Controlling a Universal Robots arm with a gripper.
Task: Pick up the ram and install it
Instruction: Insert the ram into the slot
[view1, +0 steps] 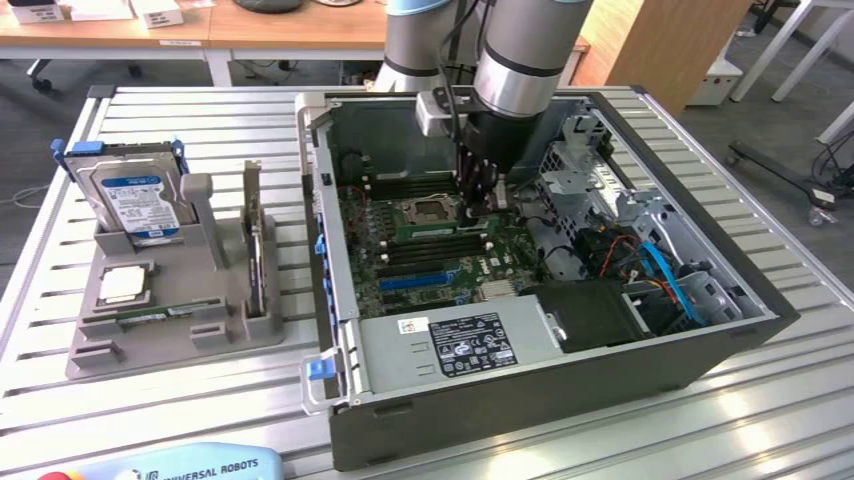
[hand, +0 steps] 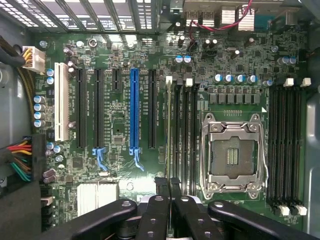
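Pincer (view1: 482, 196) clamps the ram (hand: 170, 131) inside the computer case (view1: 561, 375), above the motherboard (hand: 119, 131).

Slatted metal table (view1: 174, 110) carries open computer case (view1: 534, 390), grey holder (view1: 174, 330)

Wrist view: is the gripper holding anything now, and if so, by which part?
It appears to hold the ram, seen edge-on over the memory slots: the gripper pinches its two flat faces between its ends. The contact itself is partly hidden.
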